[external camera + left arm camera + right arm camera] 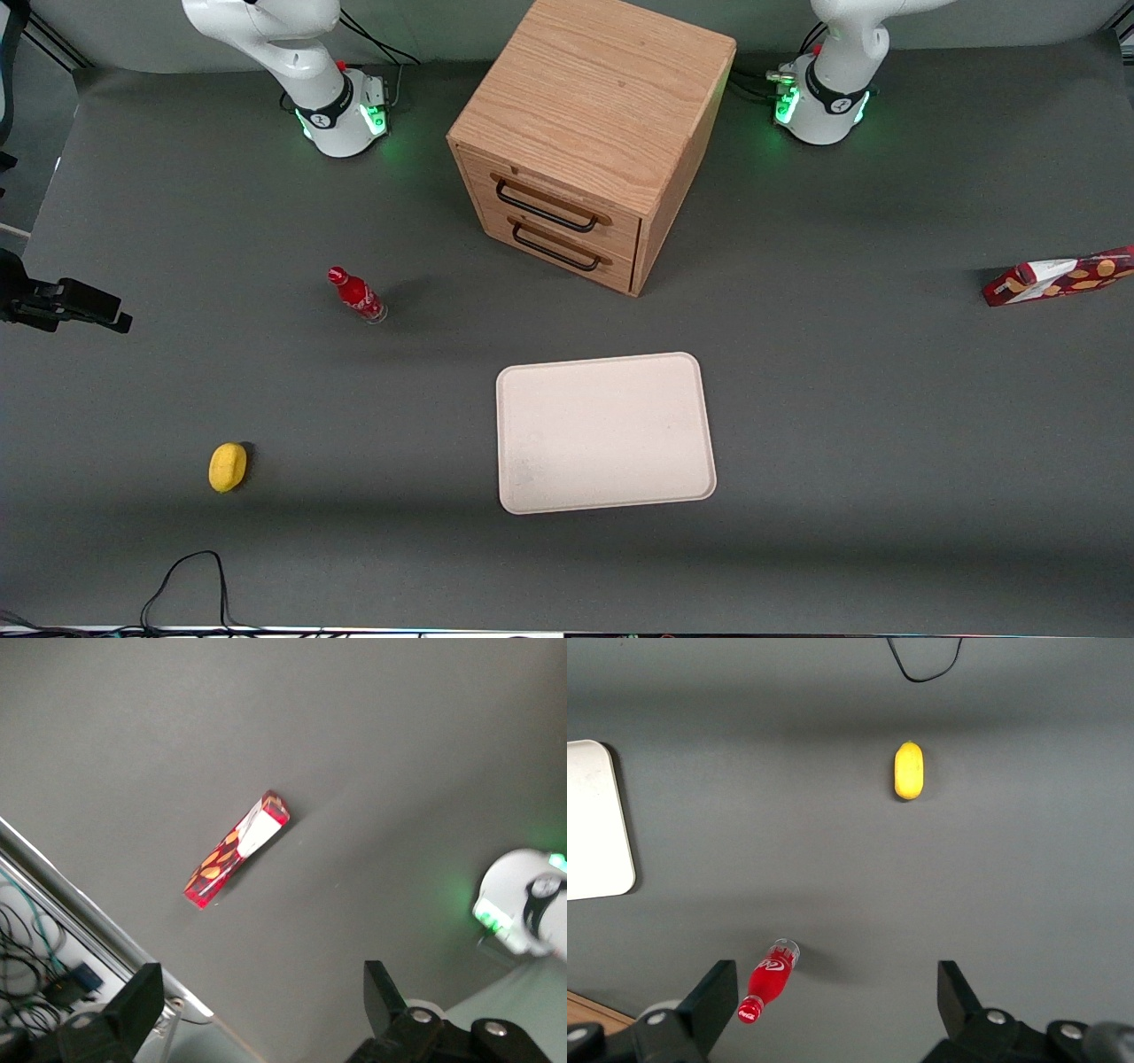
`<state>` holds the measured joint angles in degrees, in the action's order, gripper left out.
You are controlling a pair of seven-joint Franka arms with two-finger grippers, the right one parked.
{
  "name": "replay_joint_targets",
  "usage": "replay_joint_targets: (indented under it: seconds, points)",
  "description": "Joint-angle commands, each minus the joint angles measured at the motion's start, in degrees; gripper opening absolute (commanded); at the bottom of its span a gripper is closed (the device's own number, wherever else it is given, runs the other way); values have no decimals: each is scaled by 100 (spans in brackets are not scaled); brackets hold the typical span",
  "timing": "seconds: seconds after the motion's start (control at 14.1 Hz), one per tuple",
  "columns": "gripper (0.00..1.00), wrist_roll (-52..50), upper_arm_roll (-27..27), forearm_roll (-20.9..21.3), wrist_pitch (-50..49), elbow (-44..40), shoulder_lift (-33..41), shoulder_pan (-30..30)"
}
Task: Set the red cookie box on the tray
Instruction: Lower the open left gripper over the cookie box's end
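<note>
The red cookie box (pixel 1059 276) lies flat at the right edge of the front view, toward the working arm's end of the table (pixel 842 425), well apart from the tray (pixel 605 432) at lower centre. The gripper (pixel 261 1014) hangs above the box, fingers (pixel 133 1005) spread wide, holding nothing. A wooden drawer cabinet (pixel 589 133) stands at top centre.
</note>
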<state>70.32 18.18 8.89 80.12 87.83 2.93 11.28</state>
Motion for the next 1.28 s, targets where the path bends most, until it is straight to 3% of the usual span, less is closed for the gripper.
replay_joint_targets:
  seconds: [0.0, 0.28, 0.78, 0.99, 1.21]
  points:
    - [100, 998, -25, 51, 29, -39, -3, 295]
    - [100, 1590, -25, 34, 563, 733, -12, 602]
    - [100, 2371, 10, -1, 2881, 2903, -160, 875]
    - [100, 3143, 1, -28, 3964, 3179, -756, 1042]
    - [100, 4039, 1, -431, 4764, 3310, -1346, 1157]
